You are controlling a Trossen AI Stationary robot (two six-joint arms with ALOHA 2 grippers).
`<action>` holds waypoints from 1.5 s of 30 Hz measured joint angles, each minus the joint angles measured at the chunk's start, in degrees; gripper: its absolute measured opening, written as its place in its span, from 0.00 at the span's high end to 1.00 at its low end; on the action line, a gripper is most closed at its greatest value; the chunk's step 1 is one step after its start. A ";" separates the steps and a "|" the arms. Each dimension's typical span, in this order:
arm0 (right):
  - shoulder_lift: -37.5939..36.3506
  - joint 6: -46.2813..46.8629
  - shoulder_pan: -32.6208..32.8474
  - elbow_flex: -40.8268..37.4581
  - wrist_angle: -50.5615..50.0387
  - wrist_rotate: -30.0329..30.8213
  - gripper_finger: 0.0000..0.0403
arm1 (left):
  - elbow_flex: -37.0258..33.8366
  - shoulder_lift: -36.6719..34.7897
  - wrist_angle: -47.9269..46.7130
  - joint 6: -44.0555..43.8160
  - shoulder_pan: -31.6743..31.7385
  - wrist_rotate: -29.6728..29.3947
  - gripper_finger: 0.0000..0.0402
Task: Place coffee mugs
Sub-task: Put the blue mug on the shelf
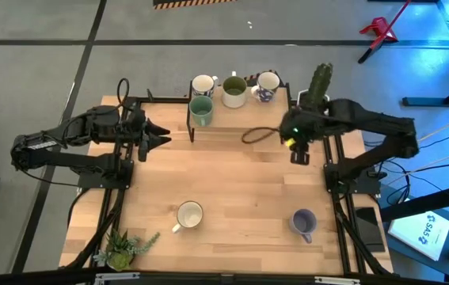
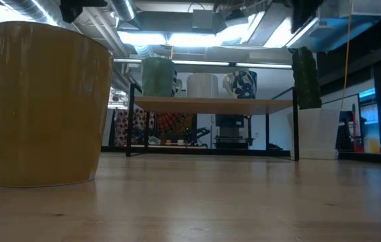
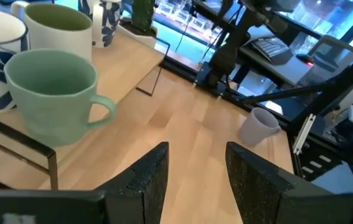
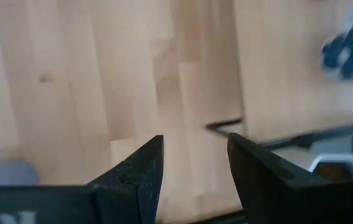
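We find both the left gripper [image 1: 163,140] and right gripper [image 1: 298,156] open, empty. Risk: knocking shelved mugs [image 1: 233,89] when bringing the yellow mug [image 1: 188,215] or lavender mug [image 1: 303,222].

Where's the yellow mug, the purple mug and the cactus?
Yellow mug [image 1: 189,214]: high view, on its open top.
Purple mug [image 1: 303,221]: high view, on its open top.
Cactus [image 1: 321,80]: high view, on the green stem.
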 joint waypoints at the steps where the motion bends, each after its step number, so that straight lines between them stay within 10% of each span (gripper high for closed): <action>1: -1.35 1.94 0.78 -1.69 0.00 0.00 0.59 | 0.00 0.00 -0.43 0.02 0.02 0.00 0.62; 27: -12.62 27.25 17.47 -22.18 -2.14 -13.57 0.45 | 0.00 0.04 -2.57 4.15 0.00 -2.01 0.62; 45: -7.64 61.04 41.40 -32.55 27.07 -9.05 0.41 | 0.00 0.07 -2.57 5.88 0.01 -2.60 0.62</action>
